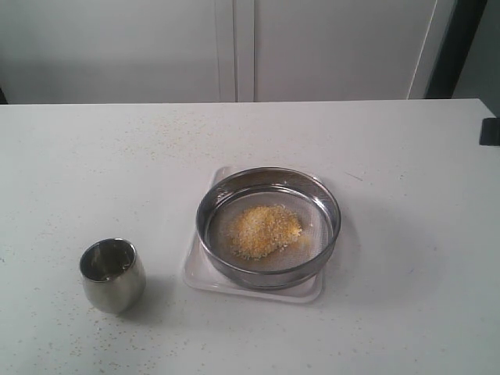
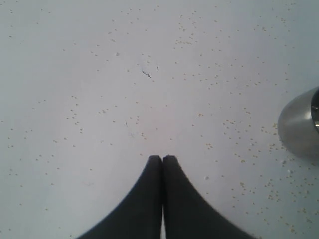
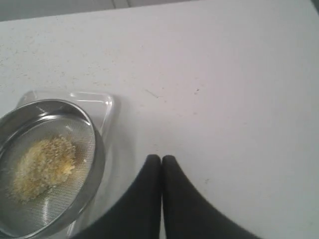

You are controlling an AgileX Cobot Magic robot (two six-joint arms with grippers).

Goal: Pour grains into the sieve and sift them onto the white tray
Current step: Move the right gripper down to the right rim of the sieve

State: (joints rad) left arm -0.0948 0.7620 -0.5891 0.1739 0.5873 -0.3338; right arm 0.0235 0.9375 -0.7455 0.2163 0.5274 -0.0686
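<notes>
The steel sieve point(image 1: 268, 226) rests on the white tray point(image 1: 205, 277) near the table's middle. A yellow heap of grains point(image 1: 263, 231) lies on its mesh. The right wrist view shows the same sieve point(image 3: 94, 144), grains point(image 3: 44, 167) and a tray corner point(image 3: 107, 102). My right gripper point(image 3: 161, 158) is shut and empty, over bare table beside the sieve. My left gripper point(image 2: 162, 158) is shut and empty above the table, near the small steel cup point(image 2: 299, 127). Only a bit of my right gripper shows in the exterior view.
The small steel cup point(image 1: 112, 275) stands upright at the front left, nothing visible in it. Loose grains point(image 2: 239, 124) speckle the white table around it. A white wall runs behind the table.
</notes>
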